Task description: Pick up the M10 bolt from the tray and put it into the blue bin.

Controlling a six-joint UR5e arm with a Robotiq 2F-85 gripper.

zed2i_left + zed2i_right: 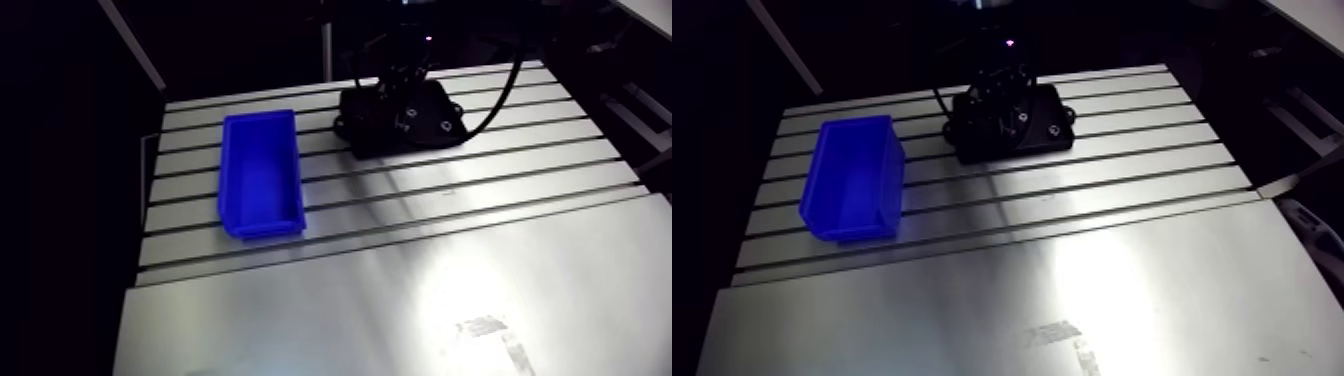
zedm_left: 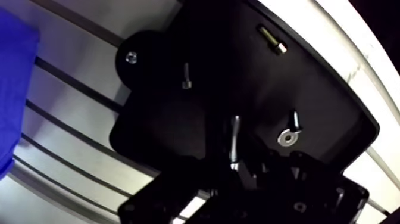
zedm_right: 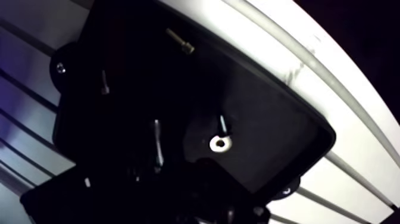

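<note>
You've got the gripper [image 2: 238,179] down over the black tray [image 2: 333,101]. It's dark on dark in both wrist eyes, so I can't tell if it's spread, pressed together or pinching anything. A grey bolt [image 2: 235,138] lies on the tray floor right at the gripper's tip, shank pointing away from it. I can't tell if they touch.

You'll see 4 more parts in the tray:
- A small dark screw [image 2: 186,76] sits ahead and off to one side.
- A brass-coloured bolt [image 2: 272,40] lies farthest ahead, near the tray's far edge.
- A short black bolt [image 2: 294,121] sits just beside a bright washer [image 2: 288,138].

I can't confirm by sight which one is the M10.

The blue bin [image 1: 228,175] is on the slotted table [image 1: 480,190], beside the tray, not touching it.
</note>
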